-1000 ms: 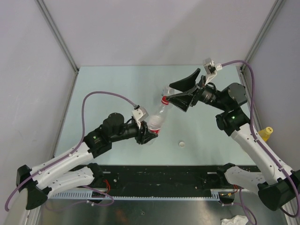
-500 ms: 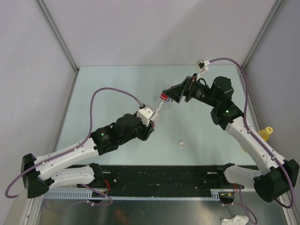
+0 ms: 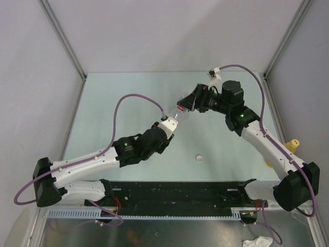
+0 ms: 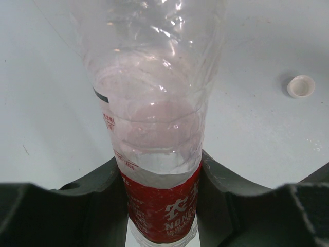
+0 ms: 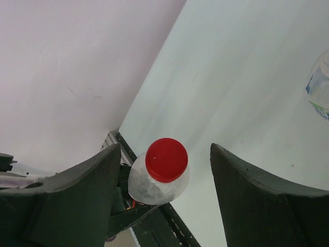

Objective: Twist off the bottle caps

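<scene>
Left gripper (image 4: 162, 208) clamps the bottle (image 4: 154, 123) by its red label, raised off the table (image 3: 110, 103); right gripper (image 5: 165, 172) hangs open, jaws flanking the red cap (image 5: 166, 159) without touching. Centring squarely before closing should stop the twist slipping.

The top view looks down on the whole bench (image 3: 113, 103) from the near side; both wrist views closely share one bottle (image 4: 154, 128).

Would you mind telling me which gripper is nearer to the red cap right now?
Right. The right gripper has its open fingers either side of the red cap, not touching; the left gripper clamps the bottle at its red label, away from the cap.
</scene>
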